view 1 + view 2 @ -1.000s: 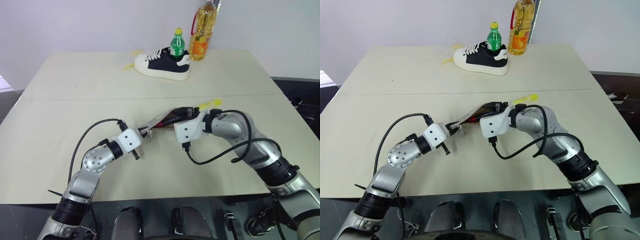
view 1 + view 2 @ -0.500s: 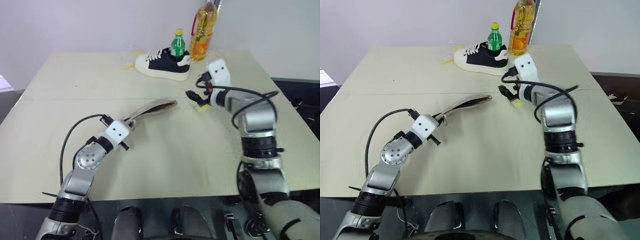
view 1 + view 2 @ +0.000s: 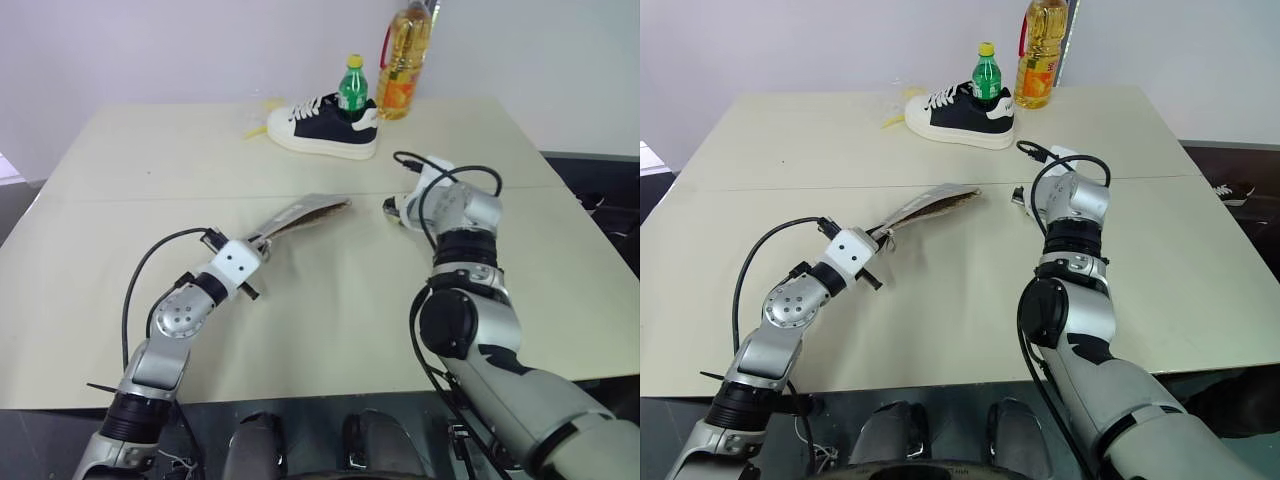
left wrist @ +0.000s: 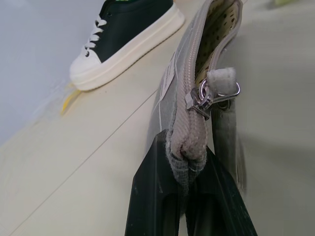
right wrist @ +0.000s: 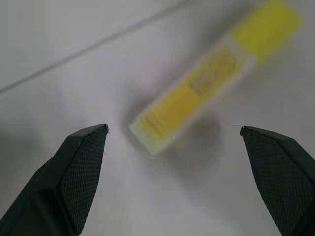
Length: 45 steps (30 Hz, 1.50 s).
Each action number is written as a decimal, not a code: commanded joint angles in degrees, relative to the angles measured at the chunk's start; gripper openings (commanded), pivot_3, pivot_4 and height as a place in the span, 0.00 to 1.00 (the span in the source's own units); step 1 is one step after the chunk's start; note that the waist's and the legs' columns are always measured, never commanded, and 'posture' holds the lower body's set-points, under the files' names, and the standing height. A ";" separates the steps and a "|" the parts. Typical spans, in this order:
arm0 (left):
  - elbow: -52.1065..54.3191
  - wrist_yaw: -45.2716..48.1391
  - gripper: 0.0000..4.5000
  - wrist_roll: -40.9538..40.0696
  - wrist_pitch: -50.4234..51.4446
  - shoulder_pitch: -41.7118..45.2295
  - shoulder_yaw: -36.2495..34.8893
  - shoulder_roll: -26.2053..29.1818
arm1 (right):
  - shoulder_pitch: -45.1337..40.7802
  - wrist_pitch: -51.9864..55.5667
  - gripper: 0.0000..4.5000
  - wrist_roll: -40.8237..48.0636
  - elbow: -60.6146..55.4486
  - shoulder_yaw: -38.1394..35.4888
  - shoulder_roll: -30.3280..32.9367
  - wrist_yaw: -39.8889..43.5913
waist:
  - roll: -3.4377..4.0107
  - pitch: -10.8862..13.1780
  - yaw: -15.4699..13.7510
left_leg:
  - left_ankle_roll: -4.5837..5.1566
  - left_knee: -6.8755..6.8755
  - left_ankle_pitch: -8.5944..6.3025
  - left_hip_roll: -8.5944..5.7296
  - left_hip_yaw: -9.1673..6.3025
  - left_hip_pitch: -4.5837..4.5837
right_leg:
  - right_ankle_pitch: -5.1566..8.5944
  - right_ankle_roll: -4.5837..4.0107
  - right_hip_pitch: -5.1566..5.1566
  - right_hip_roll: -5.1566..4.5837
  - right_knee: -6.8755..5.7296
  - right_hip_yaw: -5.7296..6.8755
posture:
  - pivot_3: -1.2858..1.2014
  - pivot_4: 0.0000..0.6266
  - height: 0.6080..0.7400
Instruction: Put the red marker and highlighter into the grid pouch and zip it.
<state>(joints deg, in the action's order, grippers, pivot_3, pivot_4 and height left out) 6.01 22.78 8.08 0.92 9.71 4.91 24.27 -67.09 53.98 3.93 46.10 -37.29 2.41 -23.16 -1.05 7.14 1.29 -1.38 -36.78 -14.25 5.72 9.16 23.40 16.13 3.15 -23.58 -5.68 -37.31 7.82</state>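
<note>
The grid pouch [image 4: 197, 88] is clamped at its near end by the left hand [image 4: 189, 196], whose black fingers [image 4: 147, 196] are pressed fully together on the fabric; the pouch is held up off the counter [image 3: 330, 300], slanting away from that hand, with its zip undone and the zipper pull [image 4: 211, 96] hanging just beyond the fingertips; the highlighter [image 5: 206, 88] lies loose on the counter directly ahead of the right hand [image 5: 174, 177], between the lines of its two fingers [image 5: 81, 162] but untouched; that hand is spread wide and holds nothing; so the highlighter is judged not yet picked up, its insertion and the zipping are both judged left to do, and the present step is judged to be the approach for the grasp. The red marker cannot be made out; whether it already lies inside the pouch cannot be told, since only a strip of the speckled lining is seen through the mouth; in the head views the right hand is largely covered by its own wrist and cable, so the highlighter is barely visible there; the lower part of the pouch is cut off behind the left fingers.
</note>
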 commanded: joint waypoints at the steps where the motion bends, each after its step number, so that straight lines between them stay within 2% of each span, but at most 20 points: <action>1: 1.90 -0.12 0.00 -0.58 -0.66 0.28 -0.49 -0.22 | -3.56 -6.94 0.99 2.97 8.00 -0.42 1.46 -3.16 | -0.01 -0.01 0.15 | 0.00 0.00 0.00 0.00 -0.01 0.00 | 0.00 0.00 0.01 0.00 0.00 0.00 | 0.52 0.24 0.74; 3: 2.27 -0.06 0.00 -0.65 -0.68 0.03 -0.51 -0.27 | -4.04 -9.95 0.99 4.08 12.02 -0.07 1.99 -4.22 | -0.02 -0.01 0.19 | 0.00 0.00 0.00 0.00 -0.02 -0.01 | 0.00 0.00 0.03 0.01 0.00 0.00 | 0.52 0.24 0.74; 6: 2.77 -0.07 0.00 -0.71 -0.61 -0.33 -0.59 -0.35 | -3.92 -13.22 0.80 5.28 15.50 0.36 2.75 -6.11 | -0.09 -0.06 0.46 | 0.00 -0.01 0.00 0.01 -0.04 -0.04 | 0.00 0.00 0.08 0.01 0.00 0.00 | 0.52 0.24 0.74; 9: 3.21 -0.12 0.00 -0.71 -0.42 -0.68 -0.63 -0.44 | -3.77 -14.25 0.47 6.48 16.44 1.12 3.37 -7.39 | -0.10 -0.06 0.90 | 0.00 -0.04 0.00 0.01 -0.06 -0.05 | 0.00 0.00 0.13 0.00 0.01 0.00 | 0.52 0.24 0.74; 11: 3.47 -0.12 0.00 -0.74 -0.37 -0.92 -0.63 -0.50 | -3.53 -14.22 0.21 7.10 16.23 1.83 3.65 -7.95 | -0.09 -0.06 1.23 | 0.00 -0.04 0.00 0.01 -0.07 -0.06 | 0.00 0.00 0.14 0.00 0.00 -0.01 | 0.52 0.24 0.74; 12: 3.52 -0.09 0.00 -0.73 -0.34 -0.98 -0.61 -0.51 | -3.44 -13.99 0.17 7.44 15.98 2.13 3.72 -8.16 | -0.09 -0.06 1.25 | 0.00 -0.04 0.00 0.02 -0.07 -0.07 | 0.00 0.01 0.14 0.00 -0.01 0.00 | 0.52 0.24 0.74; 16: 3.49 0.11 0.00 -0.66 -0.29 -0.95 -0.67 -0.57 | -2.76 -12.69 0.17 8.05 12.04 5.01 3.77 -5.40 | -0.07 -0.05 1.22 | 0.00 -0.03 0.00 0.03 -0.07 -0.06 | 0.00 0.00 0.13 0.02 -0.01 -0.01 | 0.52 0.24 0.74; 17: 3.38 0.16 0.00 -0.67 -0.29 -0.85 -0.78 -0.49 | -1.71 -11.99 0.17 7.63 8.34 7.58 3.87 -2.10 | -0.07 -0.05 1.22 | 0.00 -0.03 0.00 0.03 -0.07 -0.06 | 0.00 0.00 0.13 0.02 -0.01 -0.01 | 0.52 0.24 0.74; 20: 3.27 0.24 0.00 -0.83 -0.19 -0.77 -1.40 -0.11 | 7.25 -13.87 0.17 3.80 -12.72 23.87 7.05 15.85 | 0.07 0.04 1.00 | 0.01 0.02 0.00 0.04 -0.16 -0.02 | 0.00 0.01 0.09 0.00 0.05 -0.01 | 0.52 0.24 0.74; 24: 3.21 0.62 0.00 -1.15 -0.21 -0.89 -1.70 0.21 | 20.53 -28.92 0.17 -5.78 -33.75 45.81 19.13 37.20 | 0.14 0.08 1.03 | 0.02 0.32 -0.01 -0.05 -0.23 0.00 | 0.03 0.09 -0.01 -0.18 0.15 -0.01 | 0.52 0.24 0.74; 27: 2.89 0.99 0.00 -1.49 -0.33 -0.65 -1.82 0.47 | 28.57 -43.61 0.17 -11.18 -43.16 53.83 29.66 48.20 | 0.07 0.04 1.13 | 0.01 0.51 0.00 -0.11 -0.17 -0.13 | 0.04 0.12 0.01 -0.17 0.22 -0.02 | 0.52 0.24 0.74; 33: 2.19 1.96 0.00 -2.25 -0.94 0.07 -2.05 0.95 | 34.04 -52.76 0.17 -13.12 -47.76 54.61 38.80 58.85 | 0.07 0.11 1.07 | -0.03 0.54 0.02 -0.08 -0.07 -0.35 | 0.03 0.10 0.13 -0.15 0.22 -0.01 | 0.52 0.24 0.74; 45: 3.24 2.71 0.00 -2.64 -0.85 -0.17 -1.88 0.66 | 33.80 -58.40 0.17 -20.21 -44.05 55.68 38.62 61.37 | 0.04 0.09 0.58 | -0.04 0.53 0.02 -0.09 -0.03 -0.42 | 0.04 0.08 0.20 -0.15 0.23 -0.01 | 0.52 0.24 0.74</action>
<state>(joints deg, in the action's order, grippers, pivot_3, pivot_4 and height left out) 7.10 25.74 6.01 0.76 9.21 3.68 24.77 -32.07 -2.54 -15.35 2.13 19.09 41.14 38.15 -1.01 7.23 1.87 -1.42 -36.26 -14.22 5.62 9.14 22.99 16.17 3.24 -23.38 -5.84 -37.08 7.80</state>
